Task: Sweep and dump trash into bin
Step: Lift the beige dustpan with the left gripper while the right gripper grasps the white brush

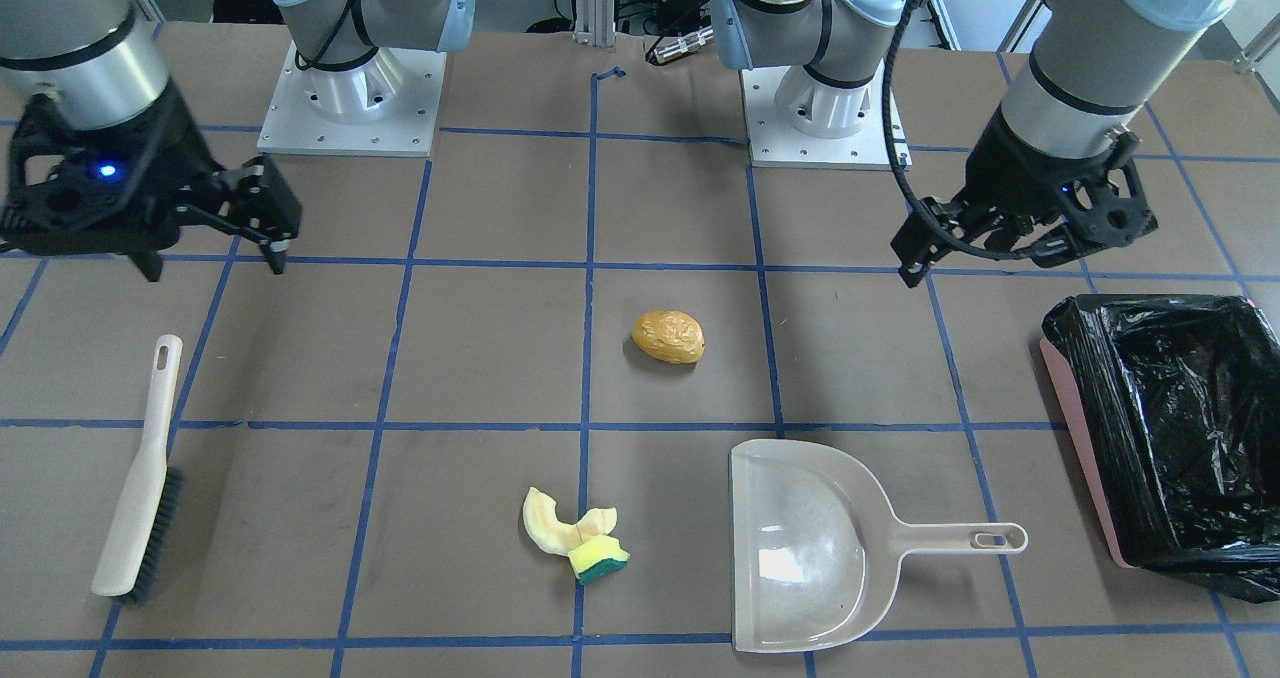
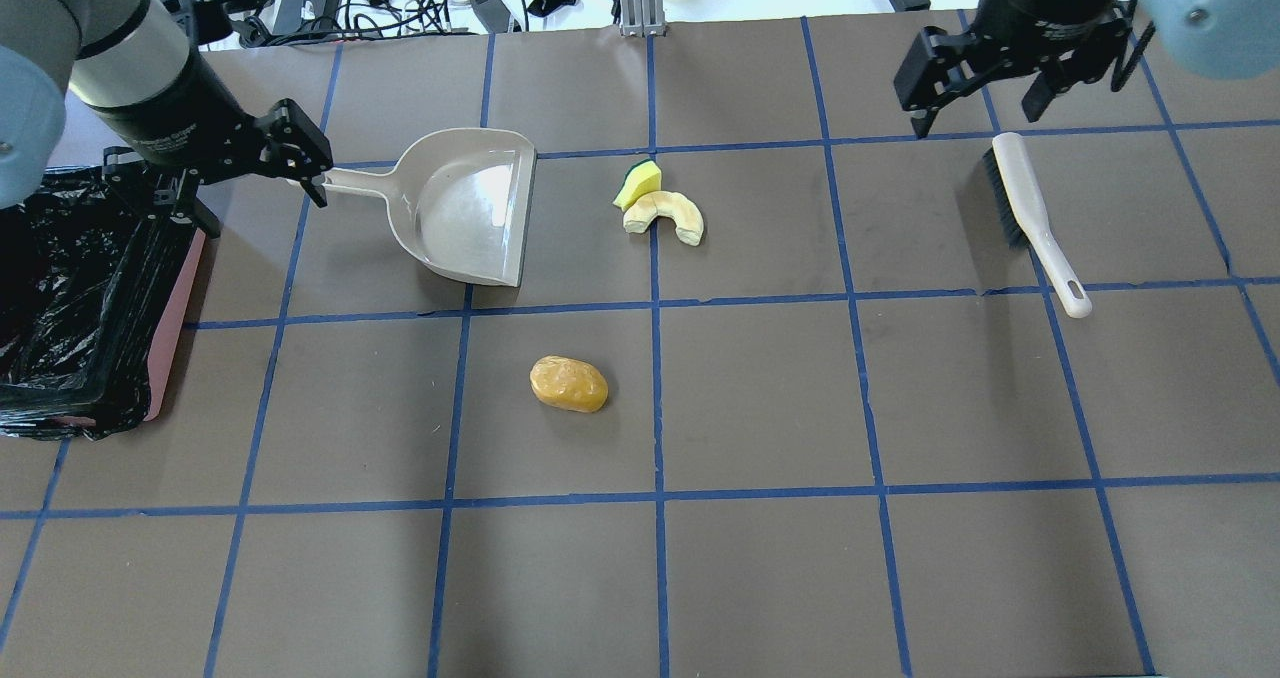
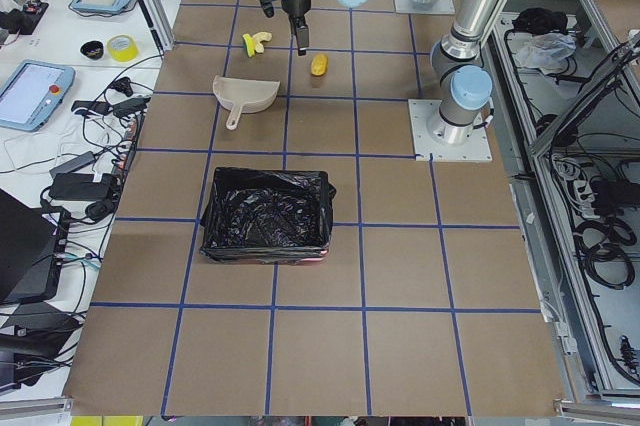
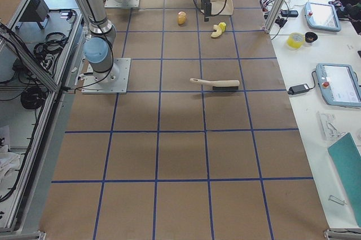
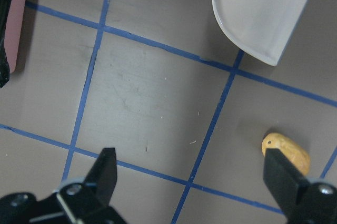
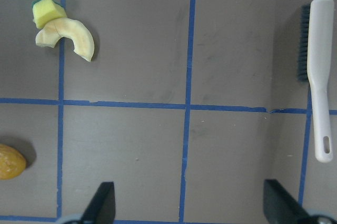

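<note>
The left gripper (image 5: 192, 182) is released, its two black fingers spread wide with only bare table (image 5: 152, 103) between them. It hangs above the table near the end of the dustpan (image 2: 470, 208) handle, between the dustpan and the bin (image 2: 175, 318). The right gripper (image 6: 189, 203) is likewise released and holds nothing; it hangs near the handle end of the brush (image 2: 1035, 220), which lies flat on the table.

The bin is a rectangular pink box lined with a crinkled, glossy black bag that folds over its rim. It stands at the end of the table on the robot's left, and the dustpan handle points toward it.

The trash lies in two spots. A golden-brown, potato-like lump (image 2: 568, 384) with a wrinkled, shiny skin sits alone in the grid square nearer the robot than the dustpan. Beyond it, a pale cream curved peel (image 2: 665, 215) lies just off the dustpan's open mouth, with a small yellow sponge (image 2: 638, 184) with a green side touching one of its ends.

The dustpan is beige and glossy, the brush beige with dark bristles.
</note>
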